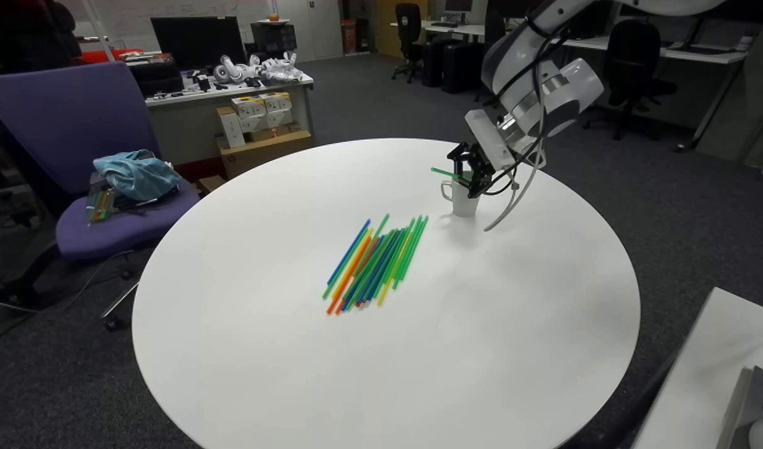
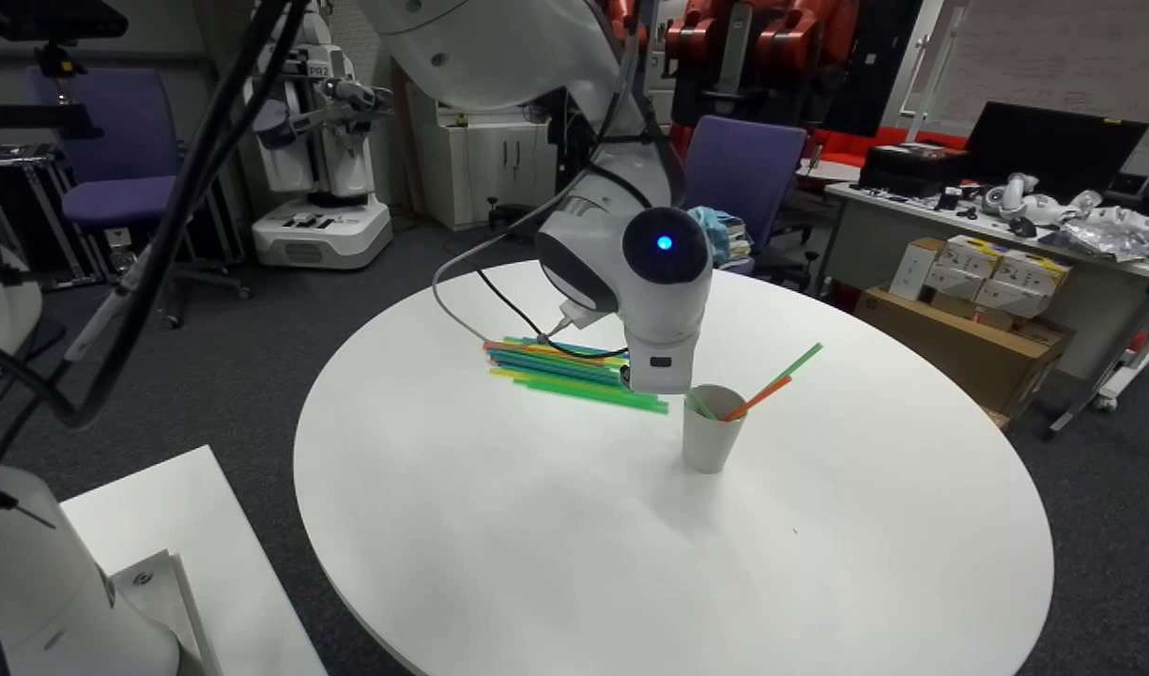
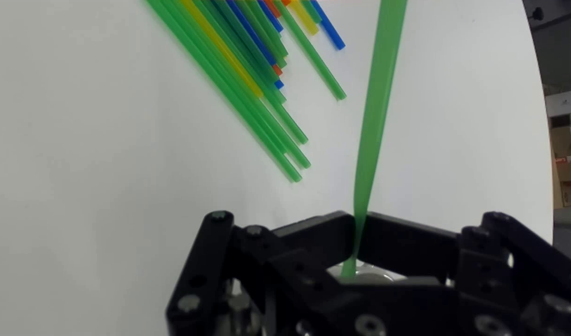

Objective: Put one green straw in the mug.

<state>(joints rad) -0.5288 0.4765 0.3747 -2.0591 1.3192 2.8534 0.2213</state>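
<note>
Green straw (image 3: 377,107) tight in the claw (image 3: 360,231).

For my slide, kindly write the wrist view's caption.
A green straw pinched in the gripper, which mostly hides the mug; coloured straws lie on the table.

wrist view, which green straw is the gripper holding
The widest-looking green straw, pinched in the gripper; the green straws lying on the table are not held.
</note>
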